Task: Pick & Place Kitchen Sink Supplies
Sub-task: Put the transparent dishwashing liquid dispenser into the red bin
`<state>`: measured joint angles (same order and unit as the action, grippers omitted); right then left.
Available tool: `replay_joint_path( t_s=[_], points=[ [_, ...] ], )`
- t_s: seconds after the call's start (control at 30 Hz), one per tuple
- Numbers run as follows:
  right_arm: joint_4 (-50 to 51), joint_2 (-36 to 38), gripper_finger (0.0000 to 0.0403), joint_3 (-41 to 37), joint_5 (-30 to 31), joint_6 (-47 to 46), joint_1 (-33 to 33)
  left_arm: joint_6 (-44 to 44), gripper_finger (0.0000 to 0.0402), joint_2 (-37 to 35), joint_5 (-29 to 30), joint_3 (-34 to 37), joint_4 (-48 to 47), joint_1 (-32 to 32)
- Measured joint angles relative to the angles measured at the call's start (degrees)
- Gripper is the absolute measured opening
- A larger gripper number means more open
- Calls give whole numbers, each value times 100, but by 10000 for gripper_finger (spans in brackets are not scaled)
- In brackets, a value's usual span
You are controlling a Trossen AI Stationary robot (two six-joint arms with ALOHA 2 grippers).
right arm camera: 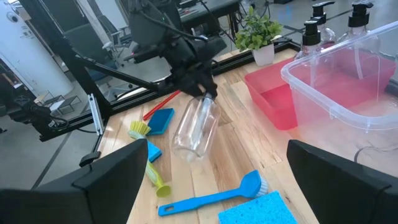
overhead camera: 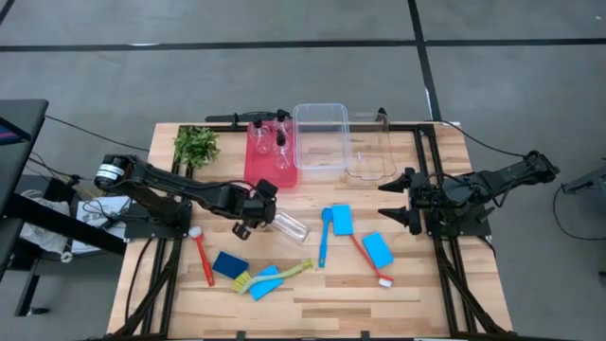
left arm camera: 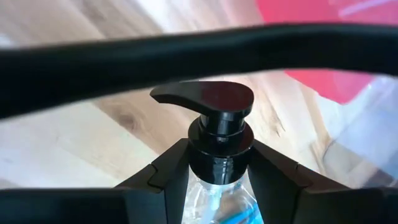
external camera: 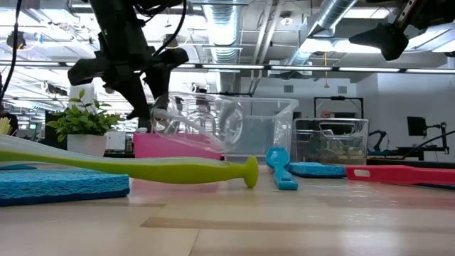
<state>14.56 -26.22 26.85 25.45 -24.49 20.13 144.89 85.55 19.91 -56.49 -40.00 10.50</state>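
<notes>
Left pincer [left arm camera: 219, 171] grips clear plastic pump bottle [right arm camera: 196, 127] by black neck, lifted off bench [overhead camera: 417, 284], likely bound for red tray [overhead camera: 270, 173]; right pincer [overhead camera: 398, 201] wide, idle.

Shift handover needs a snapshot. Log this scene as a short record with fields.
left gripper: shut on the neck of a clear bottle, lifted and tilted above the table
right gripper: open, empty, waiting at the table's right side
red tray: holds three capped bottles
clear bins: two, beside the tray
sponges: four blue, lying on the table
brushes: one red, one yellow-green, one blue, one red with white tip
plant: far left corner
</notes>
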Motion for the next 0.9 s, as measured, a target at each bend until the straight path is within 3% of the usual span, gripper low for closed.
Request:
replay_joint_path(
  t_s=[0.43, 0.9],
  points=[
    [1, -2, 377, 0, -1, 0, 0, -2146, 150, -637, 884, -330, -403, 0],
    [-1, -2, 377, 0, -1, 0, 1, -5594, 150, -1436, 2383, -852, -346, 0]
  ],
)
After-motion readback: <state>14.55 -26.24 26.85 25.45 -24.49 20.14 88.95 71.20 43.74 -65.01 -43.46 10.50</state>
